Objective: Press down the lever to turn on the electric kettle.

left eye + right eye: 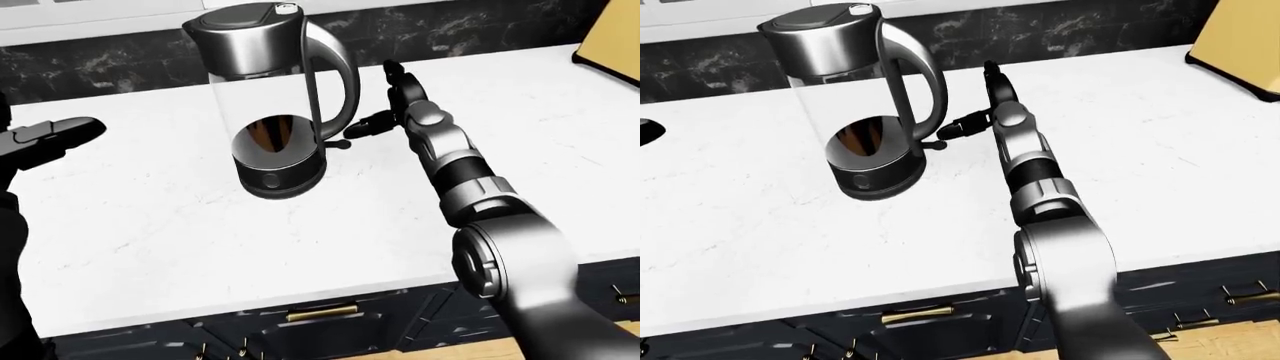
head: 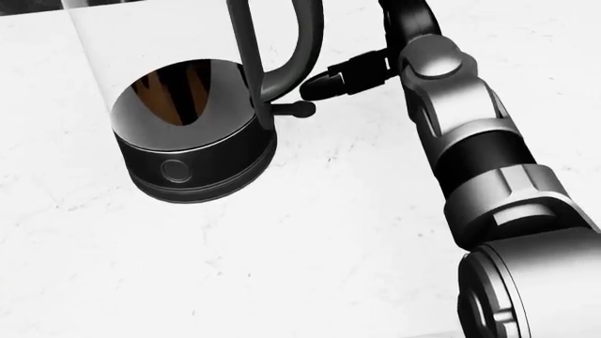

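Observation:
A glass and steel electric kettle stands on a black base on the white counter. Its small black lever sticks out to the right at the foot of the handle. My right hand is open just right of the handle. One finger points up; another finger reaches left and ends just above the lever, with a small gap showing in the head view. My left hand is open and empty at the left edge of the left-eye view, well away from the kettle.
A dark marble backsplash runs along the top of the counter. A yellow-tan block stands at the top right. Dark cabinet drawers with brass handles lie below the counter edge.

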